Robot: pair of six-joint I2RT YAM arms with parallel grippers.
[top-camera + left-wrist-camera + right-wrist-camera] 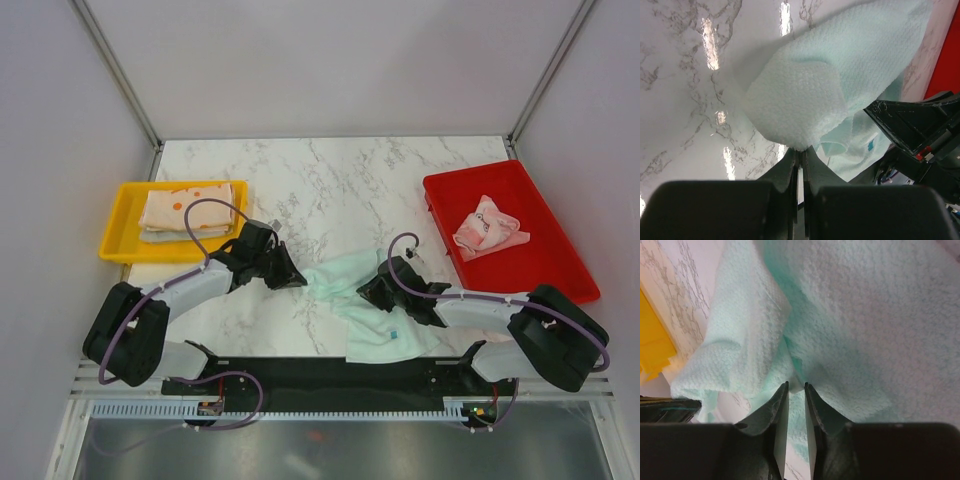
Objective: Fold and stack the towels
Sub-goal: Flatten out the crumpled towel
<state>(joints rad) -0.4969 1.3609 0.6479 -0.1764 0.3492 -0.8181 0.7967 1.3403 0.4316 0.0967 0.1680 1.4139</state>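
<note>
Left pincer (800,151) pinches mint towel (805,95) corner; right pincer (796,386) is part open at its fold.

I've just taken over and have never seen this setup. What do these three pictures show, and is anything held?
These are two robot arms bolted at the near edge of a white marble table. The wide picture looks down from above and behind them; the other two come from a camera on each wrist. A mint green cloth towel lies rumpled on the table between the arms. The left gripper is shut on an edge of it. The right gripper has its jaws nearly together at a fold of the same towel; I cannot tell whether it grips. A yellow tray on the left holds a folded orange-spotted towel; a red tray on the right holds a crumpled pink patterned towel.
</note>
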